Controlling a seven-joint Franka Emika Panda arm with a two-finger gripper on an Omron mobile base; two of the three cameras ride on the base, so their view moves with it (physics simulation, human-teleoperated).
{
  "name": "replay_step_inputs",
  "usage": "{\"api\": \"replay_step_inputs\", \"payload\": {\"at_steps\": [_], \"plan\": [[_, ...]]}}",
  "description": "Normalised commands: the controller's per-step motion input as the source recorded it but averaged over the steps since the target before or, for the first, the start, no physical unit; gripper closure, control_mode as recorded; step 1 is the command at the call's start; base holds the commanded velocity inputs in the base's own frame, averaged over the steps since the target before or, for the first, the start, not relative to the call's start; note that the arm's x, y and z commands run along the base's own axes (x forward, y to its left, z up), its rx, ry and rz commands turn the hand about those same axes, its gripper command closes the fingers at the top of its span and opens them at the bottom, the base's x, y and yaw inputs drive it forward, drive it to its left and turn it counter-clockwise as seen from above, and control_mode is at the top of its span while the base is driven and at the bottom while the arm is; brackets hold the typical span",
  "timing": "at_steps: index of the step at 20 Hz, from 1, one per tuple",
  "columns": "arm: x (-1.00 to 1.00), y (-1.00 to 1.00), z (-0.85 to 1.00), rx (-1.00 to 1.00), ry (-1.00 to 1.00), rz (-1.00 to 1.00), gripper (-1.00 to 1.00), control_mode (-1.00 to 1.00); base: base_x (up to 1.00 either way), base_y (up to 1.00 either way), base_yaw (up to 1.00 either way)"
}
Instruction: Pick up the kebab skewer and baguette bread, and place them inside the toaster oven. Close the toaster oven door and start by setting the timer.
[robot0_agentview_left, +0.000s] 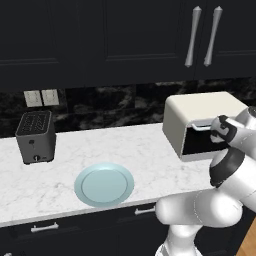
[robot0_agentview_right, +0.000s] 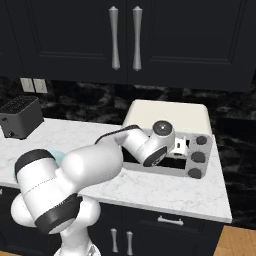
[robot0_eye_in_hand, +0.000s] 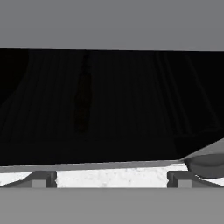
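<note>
Lettering is something we cannot find on any appliance; no brand or label is readable. Going left to right in the left base view, we see a pair of pale wall outlets (robot0_agentview_left: 42, 98), then a small dark slot toaster (robot0_agentview_left: 35, 137) on the white marble counter (robot0_agentview_left: 125, 145), then a pale blue plate (robot0_agentview_left: 104, 184) near the counter's front edge with nothing on it, and last the cream toaster oven (robot0_agentview_left: 200, 122) at the right. That view gives us the oven's left side and part of the toaster oven door (robot0_agentview_left: 205, 140), which looks upright under its pale handle (robot0_agentview_left: 201, 127), but the white arm covers the rest. The right base view gives us what the other hides: three grey knobs (robot0_agentview_right: 198, 157) stacked down the oven's right panel, and silver cabinet handles (robot0_agentview_right: 125, 37) above. There the arm bends low across the counter, forearm running rightward, wrist turned toward the oven front, and our gripper (robot0_agentview_right: 181, 147) sits right at the door, just left of the knobs. In the hand view the finger tips (robot0_eye_in_hand: 43, 178) stand well apart with counter between them, facing dark glass with a faint wire rack (robot0_eye_in_hand: 131, 96) behind it. We cannot make out the kebab skewer or baguette bread through the dark pane.
</note>
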Motion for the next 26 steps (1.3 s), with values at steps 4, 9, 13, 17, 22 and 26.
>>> {"api": "replay_step_inputs", "payload": {"at_steps": [4,9,13,17,22,26], "plan": [[-0.24,-0.05,0.00,0.01,0.02,0.00,-1.00,-1.00,0.00,0.00,0.00],[-0.51,-0.21,0.00,0.03,0.02,0.00,-1.00,-1.00,0.00,0.00,0.00],[-0.47,-0.31,0.02,0.05,0.01,0.00,-1.00,-1.00,0.00,0.00,0.00],[-0.28,-0.40,0.07,0.12,0.00,-0.07,-1.00,-1.00,0.00,0.00,0.00],[0.01,-0.33,0.17,0.18,0.00,-0.18,-1.00,-1.00,0.00,0.00,0.00],[0.03,-0.14,0.11,0.26,0.00,-0.14,-1.00,-1.00,0.00,0.00,0.00]]}}
